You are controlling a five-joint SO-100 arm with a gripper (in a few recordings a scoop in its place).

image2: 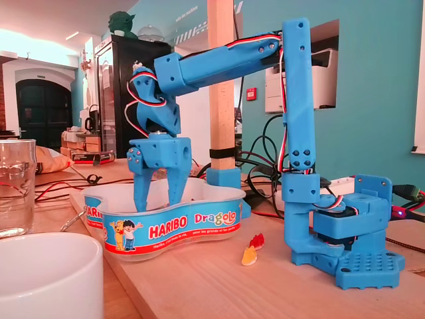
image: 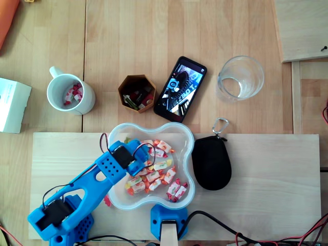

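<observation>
End effector (image2: 159, 191), fingers spread, hangs inside the Haribo tub (image2: 192, 226) of wrapped candies (image: 154, 177), and the mug (image: 87, 104) holds a few.

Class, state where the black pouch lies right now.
In the overhead view the black pouch lies right of the candy bowl, below the phone.
</observation>
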